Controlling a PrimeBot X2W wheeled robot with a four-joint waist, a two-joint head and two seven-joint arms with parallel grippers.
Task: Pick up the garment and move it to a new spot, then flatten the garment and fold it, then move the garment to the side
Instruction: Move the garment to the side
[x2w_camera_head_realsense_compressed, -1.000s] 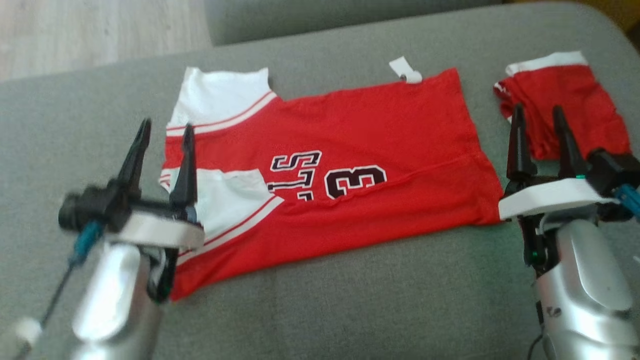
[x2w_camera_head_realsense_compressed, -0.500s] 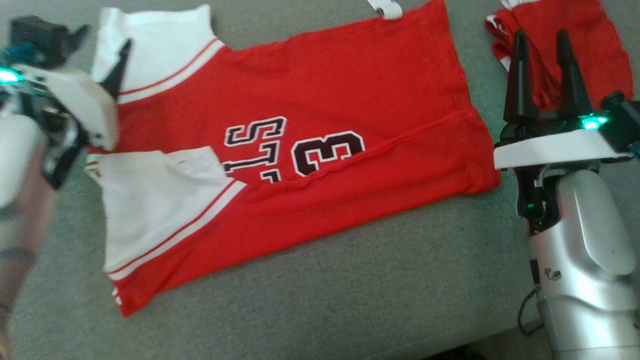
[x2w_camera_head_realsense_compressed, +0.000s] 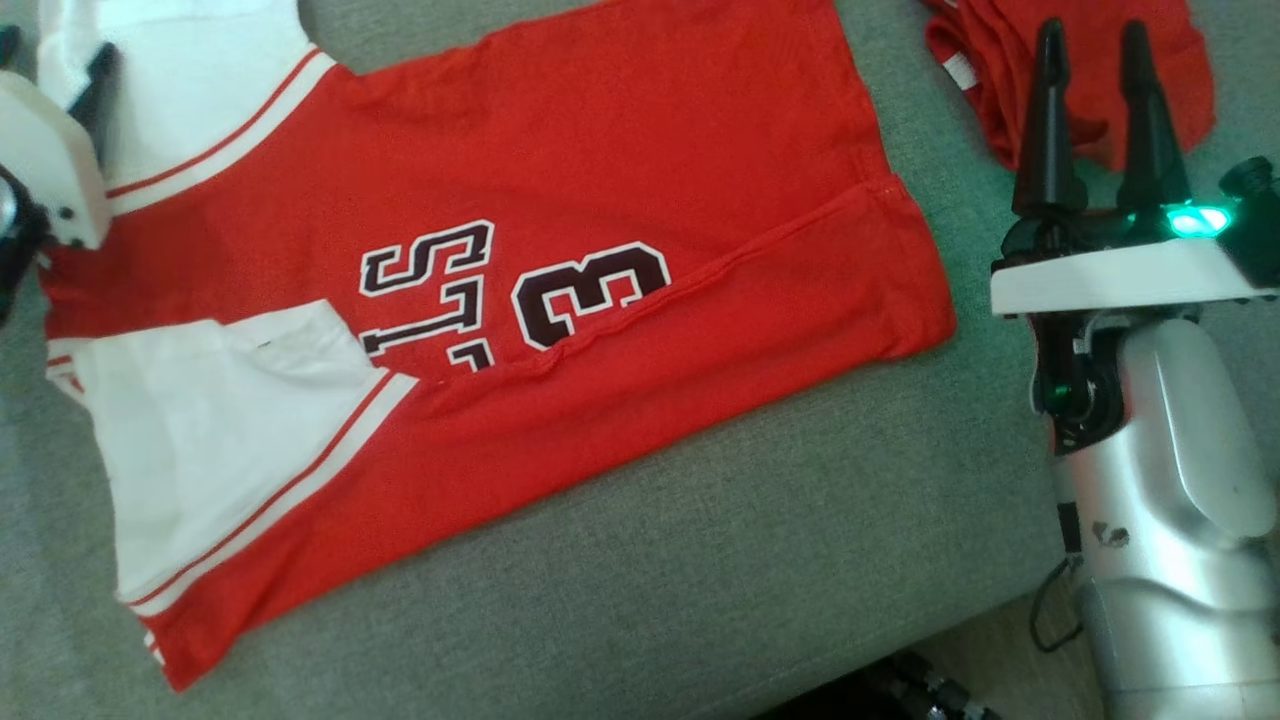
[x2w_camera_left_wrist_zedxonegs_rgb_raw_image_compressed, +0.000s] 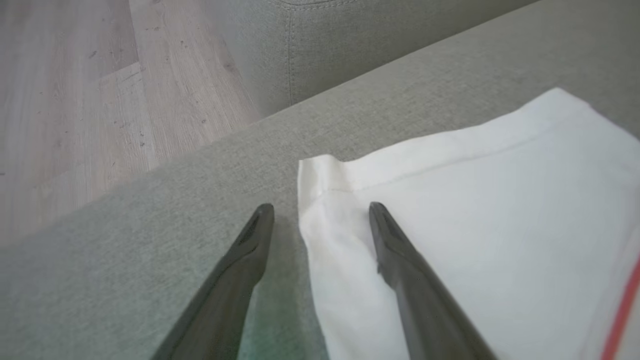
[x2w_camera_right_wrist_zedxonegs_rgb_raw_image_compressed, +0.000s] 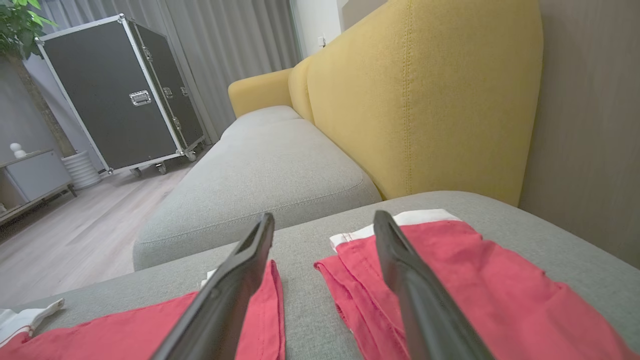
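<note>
The red jersey (x2w_camera_head_realsense_compressed: 600, 150) lies flat on the grey sofa cushion (x2w_camera_head_realsense_compressed: 700, 560), its white-sleeved shoulder end toward the robot's left and its hem toward the right. Its near side is folded over, and the flap's edge runs across it, partly covering a dark number of which only a 3 shows. One white sleeve (x2w_camera_head_realsense_compressed: 200, 440) is folded in over the red body near the front edge. The other white sleeve (x2w_camera_left_wrist_zedxonegs_rgb_raw_image_compressed: 475, 200) lies at the far left corner, and the left claw (x2w_camera_left_wrist_zedxonegs_rgb_raw_image_compressed: 320, 207) is over it with its fingers spread wide and nothing between them. One finger (x2w_camera_left_wrist_zedxonegs_rgb_raw_image_compressed: 250, 260) stands over bare cushion, the other over the sleeve's corner, so the sleeve's edge runs up between them; whether either tip touches cloth I cannot tell. The right claw (x2w_camera_head_realsense_compressed: 1090, 30) is just off the jersey's hem end, also wide open and empty. Its fingers point toward a second, smaller red cloth with white trim (x2w_camera_right_wrist_zedxonegs_rgb_raw_image_compressed: 490, 280), which lies apart from the jersey on the same cushion. In the right wrist view the strip of cushion separating the two cloths runs up between that claw's fingers. Beyond are a yellow sofa back (x2w_camera_right_wrist_zedxonegs_rgb_raw_image_compressed: 425, 100), a black wheeled case (x2w_camera_right_wrist_zedxonegs_rgb_raw_image_compressed: 115, 100) and a wooden floor (x2w_camera_left_wrist_zedxonegs_rgb_raw_image_compressed: 75, 100).
</note>
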